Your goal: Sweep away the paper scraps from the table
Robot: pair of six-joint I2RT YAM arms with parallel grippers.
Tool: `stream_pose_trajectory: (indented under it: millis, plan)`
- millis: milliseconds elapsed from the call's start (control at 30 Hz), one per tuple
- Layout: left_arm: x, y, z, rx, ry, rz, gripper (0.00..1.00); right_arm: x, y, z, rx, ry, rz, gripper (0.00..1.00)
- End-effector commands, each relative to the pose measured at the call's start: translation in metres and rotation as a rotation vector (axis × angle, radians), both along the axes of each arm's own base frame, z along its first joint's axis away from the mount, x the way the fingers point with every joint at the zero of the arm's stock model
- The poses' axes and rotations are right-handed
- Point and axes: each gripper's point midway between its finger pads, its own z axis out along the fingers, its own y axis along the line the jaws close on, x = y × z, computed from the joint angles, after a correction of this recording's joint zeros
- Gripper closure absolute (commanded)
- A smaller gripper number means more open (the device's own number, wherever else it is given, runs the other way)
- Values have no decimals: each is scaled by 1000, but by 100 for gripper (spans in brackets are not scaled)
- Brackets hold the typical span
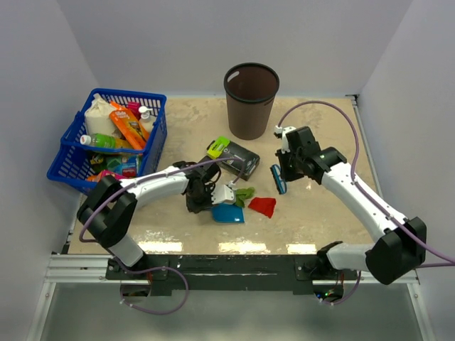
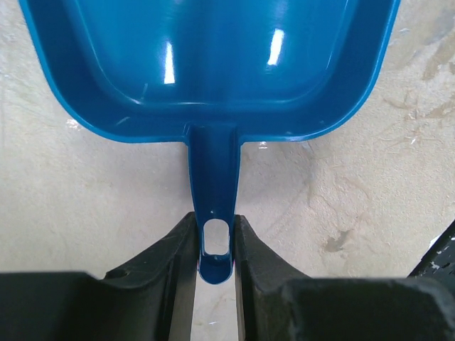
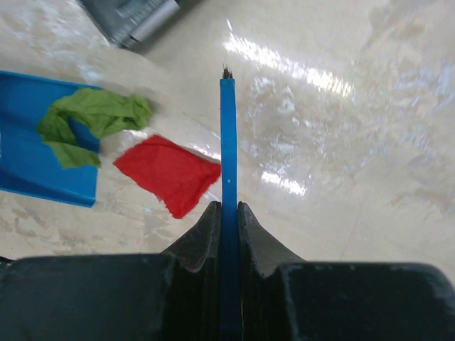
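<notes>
Mottled sandy-beige bench (image 1: 306, 227), glossy under the lights, fills a pale walled cell. At its back left stands a blue plastic mesh basket (image 1: 160, 131) of bottles and packets. At the back centre is a round, tapering brown wastebasket (image 1: 250, 106), with a black-and-lime box (image 1: 234, 156) nearby. The left jaws are clenched on the slotted handle of a shiny blue plastic dustpan (image 2: 213, 64), the handle running straight out from them. The right jaws grasp a thin blue brush (image 3: 227, 177), seen edge-on, with dark bristles at its far tip. Mid-bench, a crumpled green paper scrap (image 3: 92, 121) drapes over the dustpan's lip. Just beside it a flat, roughly diamond-shaped red paper scrap (image 3: 169, 174) slants its long axis toward the brush.
</notes>
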Motion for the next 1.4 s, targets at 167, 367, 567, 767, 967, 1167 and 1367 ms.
stream_pose_trajectory:
  millis: [167, 367, 567, 767, 967, 1167, 1367]
  plan:
    - [19, -13, 4, 13, -23, 29, 100, -7, 2, -33, 58, 129, -114, 100]
    - [25, -29, 4, -12, -16, 9, 100, -4, 18, -44, 120, 162, -94, 100]
    - [22, -50, 1, -29, -8, -42, 100, 9, 44, -28, 222, 137, -19, 100]
    - [25, -71, 1, -65, -11, -41, 100, 5, 50, -18, 261, 137, 14, 100]
    - [20, -83, -2, -126, 27, -2, 100, 2, 51, -3, 285, 122, 31, 100]
    - [13, -86, -2, -201, 21, -12, 100, 3, 45, 9, 321, 114, 20, 100]
    - [9, -89, 1, -249, 6, -31, 100, 5, 48, 16, 356, 100, 41, 100]
